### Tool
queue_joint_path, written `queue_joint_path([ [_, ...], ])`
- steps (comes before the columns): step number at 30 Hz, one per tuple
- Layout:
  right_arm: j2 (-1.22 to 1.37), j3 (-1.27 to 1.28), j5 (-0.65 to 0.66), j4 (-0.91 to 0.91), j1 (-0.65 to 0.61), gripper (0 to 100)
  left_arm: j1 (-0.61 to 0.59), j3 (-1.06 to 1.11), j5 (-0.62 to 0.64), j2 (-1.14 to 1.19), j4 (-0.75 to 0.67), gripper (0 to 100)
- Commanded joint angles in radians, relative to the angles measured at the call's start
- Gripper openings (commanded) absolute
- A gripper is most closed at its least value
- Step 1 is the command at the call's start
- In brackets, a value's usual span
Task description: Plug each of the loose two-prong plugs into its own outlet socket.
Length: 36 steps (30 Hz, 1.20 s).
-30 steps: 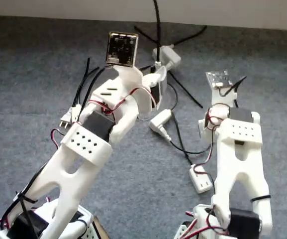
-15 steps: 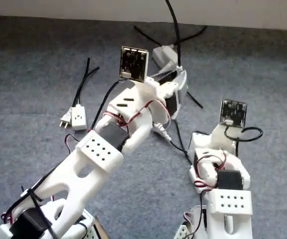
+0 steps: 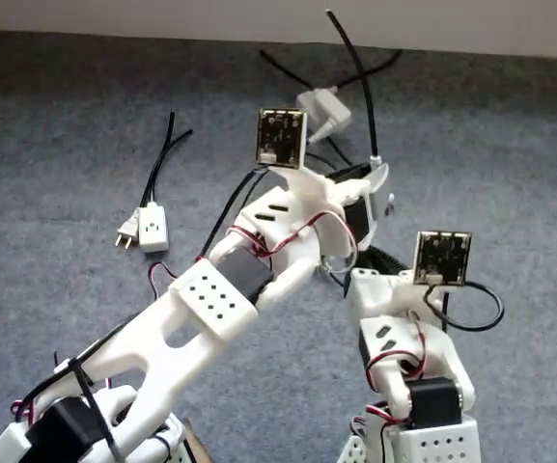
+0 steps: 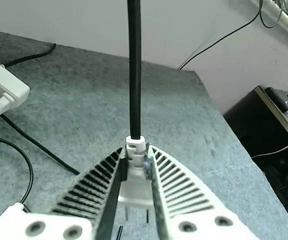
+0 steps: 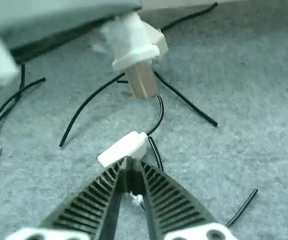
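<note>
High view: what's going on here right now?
Left gripper is shut on a white two-prong plug, held up off the grey carpet with its black cord rising straight up; it is not in any socket. Right gripper sits low over the carpet, closed, right behind a white cord-end block; I can't tell whether it grips anything. A second plug lies loose beside a white block off to the side.

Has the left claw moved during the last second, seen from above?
Yes. The left claw, shut on a plug, has shifted to the right in the high view, away from the white socket block at the far side, which stayed put.
</note>
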Motion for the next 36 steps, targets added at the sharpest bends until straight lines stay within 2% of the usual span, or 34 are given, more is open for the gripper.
queue_joint_path([
  [1, -0.096, 0.005, -0.012, -0.019, -0.005, 0.6, 0.022, 0.012, 0.011, -0.053, 0.000, 1],
  [5, -0.114, 0.005, 0.043, -0.019, -0.005, 0.6, 0.030, 0.064, 0.011, -0.088, 0.003, 1],
  [11, -0.114, 0.005, 0.051, -0.024, -0.002, 0.6, 0.031, 0.147, 0.011, -0.213, 0.011, 1],
  [18, -0.114, 0.064, 0.046, -0.131, 0.085, 0.6, 0.105, 0.206, 0.006, -0.397, 0.117, 1],
  [22, -0.114, 0.061, 0.049, -0.130, 0.087, 0.6, 0.108, 0.236, 0.006, -0.409, 0.133, 1],
  [27, -0.114, 0.061, 0.051, -0.133, 0.088, 0.6, 0.110, 0.236, 0.009, -0.412, 0.242, 1],
  [36, -0.114, 0.061, 0.052, -0.134, 0.090, 0.6, 0.183, 0.239, 0.006, -0.478, 0.377, 1],
])
